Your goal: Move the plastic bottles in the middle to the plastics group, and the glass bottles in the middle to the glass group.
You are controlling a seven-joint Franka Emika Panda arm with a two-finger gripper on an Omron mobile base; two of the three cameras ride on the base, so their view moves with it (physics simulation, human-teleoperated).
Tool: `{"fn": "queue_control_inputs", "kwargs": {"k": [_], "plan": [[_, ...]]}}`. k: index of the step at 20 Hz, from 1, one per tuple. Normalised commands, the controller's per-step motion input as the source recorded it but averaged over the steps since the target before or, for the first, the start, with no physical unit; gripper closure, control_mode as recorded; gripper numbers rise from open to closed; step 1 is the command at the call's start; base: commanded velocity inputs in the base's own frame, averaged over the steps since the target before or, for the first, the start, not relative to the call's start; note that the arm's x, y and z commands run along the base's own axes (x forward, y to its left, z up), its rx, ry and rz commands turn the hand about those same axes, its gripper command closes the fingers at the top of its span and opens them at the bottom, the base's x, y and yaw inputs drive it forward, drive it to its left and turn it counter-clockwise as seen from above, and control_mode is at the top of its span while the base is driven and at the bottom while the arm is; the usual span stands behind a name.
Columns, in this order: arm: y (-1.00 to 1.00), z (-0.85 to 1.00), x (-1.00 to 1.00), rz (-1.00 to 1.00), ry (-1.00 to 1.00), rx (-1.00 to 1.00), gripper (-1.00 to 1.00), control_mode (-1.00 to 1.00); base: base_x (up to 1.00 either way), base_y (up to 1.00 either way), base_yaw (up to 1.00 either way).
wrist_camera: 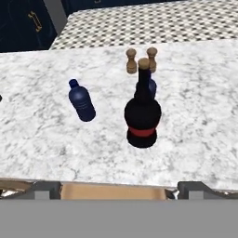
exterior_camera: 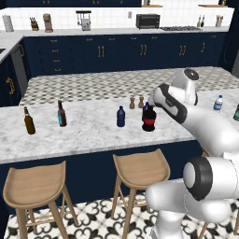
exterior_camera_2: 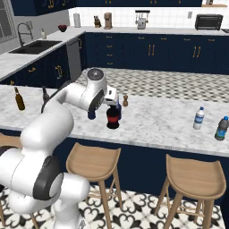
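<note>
Squat black bottle (wrist_camera: 142, 118) with red band and long thin neck, upright mid-desk, near the front edge, dead ahead of the hand camera. Small dark blue bottle (wrist_camera: 82, 101) upright to its left, apart from it. A second blue bottle (wrist_camera: 149, 86) tucked just behind the black one, mostly hidden by its neck. Two wooden shakers (wrist_camera: 131, 61) farther back, side by side.

Pincer (wrist_camera: 120, 185) set above the near edge of the desk (wrist_camera: 42, 139), tips spread wide at the bottom corners of the hand view with nothing between them: released, empty. Seems lined up on the black bottle, probably as the first pick, the thin neck or round body offering the grip.

Far left on the desk: amber-brown bottle (exterior_camera: 29, 121) and dark bottle with teal label (exterior_camera: 61, 114), slim and tall, the glass side. Far right: clear water bottle (exterior_camera_2: 198, 118) with blue label, and a darker bottle (exterior_camera_2: 221, 128) beside it, the plastics side. Sorting by ends leaves the middle as the unsorted lot.

Wooden stools (exterior_camera: 138, 169) below the front edge.
</note>
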Motion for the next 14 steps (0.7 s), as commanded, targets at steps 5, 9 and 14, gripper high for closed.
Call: {"fn": "queue_control_inputs", "kwargs": {"k": [5,9,14], "plan": [[0.0,-0.31,0.19,0.05,0.0,-0.01,-1.0,-1.0,0.0,0.0,0.0],[0.0,-0.14,0.2,0.0,0.01,-0.07,-1.0,-1.0,0.0,0.0,0.0],[0.0,-0.14,0.31,0.0,0.0,-0.06,-1.0,-1.0,0.0,0.0,0.0]]}}
